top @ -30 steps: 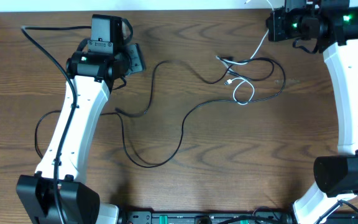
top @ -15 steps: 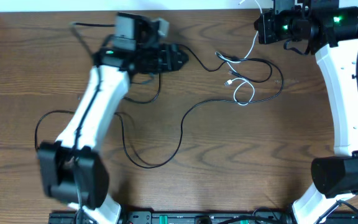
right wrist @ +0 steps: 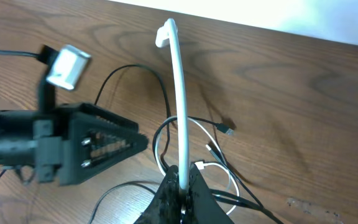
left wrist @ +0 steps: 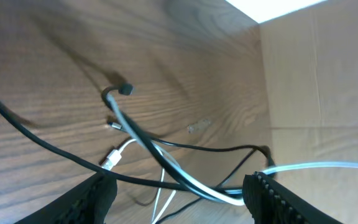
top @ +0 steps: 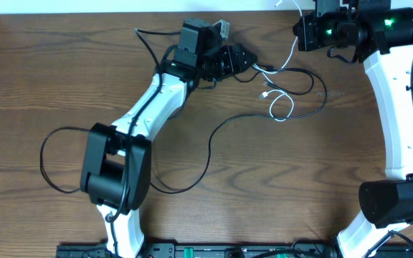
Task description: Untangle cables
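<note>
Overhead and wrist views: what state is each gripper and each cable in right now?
left gripper: open, over the tangle, holding nothing.
right gripper: shut on white cable.
white cable: pinched near one end, the rest looped on the table.
black cables: slack on the table, crossing the white cable, tangled with it.
</note>
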You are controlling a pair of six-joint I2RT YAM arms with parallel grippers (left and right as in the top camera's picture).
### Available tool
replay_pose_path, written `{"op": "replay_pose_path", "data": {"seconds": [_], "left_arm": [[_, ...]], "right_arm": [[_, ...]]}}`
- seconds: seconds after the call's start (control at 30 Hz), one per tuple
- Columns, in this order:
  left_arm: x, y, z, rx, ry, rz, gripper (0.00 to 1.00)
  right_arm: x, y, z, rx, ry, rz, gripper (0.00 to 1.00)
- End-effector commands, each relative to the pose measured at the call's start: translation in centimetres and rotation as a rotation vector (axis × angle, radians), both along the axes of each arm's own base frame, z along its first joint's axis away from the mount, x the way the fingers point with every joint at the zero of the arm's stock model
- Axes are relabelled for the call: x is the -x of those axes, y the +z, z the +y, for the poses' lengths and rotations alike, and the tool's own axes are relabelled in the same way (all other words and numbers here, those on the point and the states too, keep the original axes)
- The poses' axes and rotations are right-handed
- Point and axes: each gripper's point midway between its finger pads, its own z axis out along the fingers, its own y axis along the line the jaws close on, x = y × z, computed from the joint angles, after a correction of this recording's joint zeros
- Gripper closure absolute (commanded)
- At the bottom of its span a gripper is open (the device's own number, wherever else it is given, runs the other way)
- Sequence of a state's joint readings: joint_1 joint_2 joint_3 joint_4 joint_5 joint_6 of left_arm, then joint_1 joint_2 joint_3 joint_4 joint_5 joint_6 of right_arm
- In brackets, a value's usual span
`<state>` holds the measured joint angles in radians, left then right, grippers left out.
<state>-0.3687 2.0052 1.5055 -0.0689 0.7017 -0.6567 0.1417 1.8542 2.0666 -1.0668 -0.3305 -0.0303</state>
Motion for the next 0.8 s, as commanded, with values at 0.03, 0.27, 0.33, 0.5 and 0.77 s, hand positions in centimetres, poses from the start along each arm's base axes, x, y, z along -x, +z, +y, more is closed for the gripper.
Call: {"op": "replay_pose_path", "data": {"seconds": [0.03, 0.27, 0.33, 0.5, 0.77], "left_arm": [[0.0, -2.3, -0.9, 0.037, 0.041, 0.119, 0.29], [-1.5, -0.9, -1.2, 0.081, 0.09, 0.065, 0.29], [-1.6, -1.1, -1.3, 0.078, 0.112, 0.076, 0.29], [-1.2, -1.4, -2.6, 0.081, 0.102, 0.074, 0.29], [-1.1, -1.8, -4.1, 0.101, 0.11, 0.085, 0.29]], "right_arm": [[0.4, 0.4, 0.7, -0.009, 0.02, -0.005, 0.99], [0.4, 0.4, 0.7, -0.01, 0.021, -0.005, 0.99], [0.5, 0.3, 0.8, -0.009, 0.023, -0.003, 0.99], [0.5, 0.3, 0.8, -0.008, 0.023, 0.0, 0.99], [0.6, 0.2, 0.8, -0.005, 0.022, 0.006, 0.99]]}}
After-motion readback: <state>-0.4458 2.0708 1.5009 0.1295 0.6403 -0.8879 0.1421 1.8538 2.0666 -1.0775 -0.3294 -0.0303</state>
